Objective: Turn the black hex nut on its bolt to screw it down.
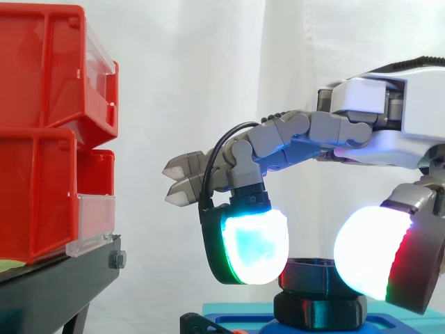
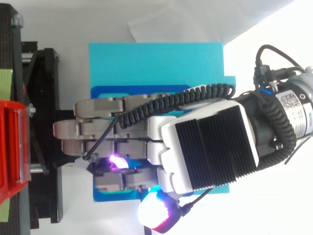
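Note:
The black hex nut (image 1: 311, 275) sits on its bolt above a wider black base (image 1: 320, 311), which stands on a blue plate (image 1: 233, 317). My hand (image 1: 361, 125) comes in from the right and hangs over it. One curled finger's glowing pad (image 1: 252, 245) is against the nut's left side. The thumb's pad (image 1: 367, 252) is in front of its right side, and the nut is not pinched. The other fingers stretch out to the left above it. From above, the hand (image 2: 205, 147) covers the nut over the blue plate (image 2: 156, 63).
Red bins (image 1: 42, 132) are stacked on a black stand (image 1: 55, 278) at the left, close to the outstretched fingertips (image 1: 182, 181). In the top view the stand (image 2: 41, 127) lies left of the blue plate. A white curtain hangs behind.

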Available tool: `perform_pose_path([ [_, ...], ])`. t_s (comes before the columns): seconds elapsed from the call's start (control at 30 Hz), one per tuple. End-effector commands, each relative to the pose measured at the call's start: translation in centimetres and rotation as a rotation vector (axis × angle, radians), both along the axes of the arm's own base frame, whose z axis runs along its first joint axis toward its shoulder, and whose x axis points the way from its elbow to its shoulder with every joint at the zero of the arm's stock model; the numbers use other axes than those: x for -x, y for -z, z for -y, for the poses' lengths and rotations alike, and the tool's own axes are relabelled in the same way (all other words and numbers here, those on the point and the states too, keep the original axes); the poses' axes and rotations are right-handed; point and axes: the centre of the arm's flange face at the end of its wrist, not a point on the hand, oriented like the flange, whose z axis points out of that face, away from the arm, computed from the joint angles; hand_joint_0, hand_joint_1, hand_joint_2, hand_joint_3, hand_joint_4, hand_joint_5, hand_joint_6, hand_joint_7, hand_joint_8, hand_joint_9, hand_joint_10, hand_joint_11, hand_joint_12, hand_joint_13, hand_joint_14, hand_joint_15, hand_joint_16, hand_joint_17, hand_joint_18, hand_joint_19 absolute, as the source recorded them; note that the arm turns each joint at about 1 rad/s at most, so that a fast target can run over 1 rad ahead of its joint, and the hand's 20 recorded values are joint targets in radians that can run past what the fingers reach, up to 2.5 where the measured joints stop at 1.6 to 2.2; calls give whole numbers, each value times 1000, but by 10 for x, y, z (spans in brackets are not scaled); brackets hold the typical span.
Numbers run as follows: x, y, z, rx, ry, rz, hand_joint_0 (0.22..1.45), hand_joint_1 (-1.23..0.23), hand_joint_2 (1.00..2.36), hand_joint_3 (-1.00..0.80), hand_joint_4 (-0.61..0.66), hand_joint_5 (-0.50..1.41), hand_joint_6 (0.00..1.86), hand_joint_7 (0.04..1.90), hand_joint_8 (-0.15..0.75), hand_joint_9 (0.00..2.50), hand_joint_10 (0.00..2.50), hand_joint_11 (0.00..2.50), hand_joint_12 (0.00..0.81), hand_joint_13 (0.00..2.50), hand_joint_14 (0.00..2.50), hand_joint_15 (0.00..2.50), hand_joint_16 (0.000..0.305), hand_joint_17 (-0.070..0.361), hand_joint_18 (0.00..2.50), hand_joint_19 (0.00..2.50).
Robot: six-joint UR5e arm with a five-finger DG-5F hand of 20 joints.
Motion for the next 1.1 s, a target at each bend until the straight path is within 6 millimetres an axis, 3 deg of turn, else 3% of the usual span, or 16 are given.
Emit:
perform_pose_path([
  [0.0, 0, 0, 2, 1, 1, -1, 446, -325, 1000, -500, 241, -142, 527, 1364, 264, 417, 0, 0, 352, 188, 0, 0, 61, 138, 323, 59],
  [0.7, 1, 0, 7, 2, 5, -4, 464, -304, 1000, -500, 242, -138, 662, 1231, 273, 470, 0, 0, 339, 203, 0, 0, 58, 131, 325, 49],
  [1.07, 3, 1, 21, 15, 10, 0, 466, -288, 1000, -500, 242, -142, 690, 1213, 273, 475, 0, 0, 338, 205, 0, 0, 58, 130, 325, 55],
])
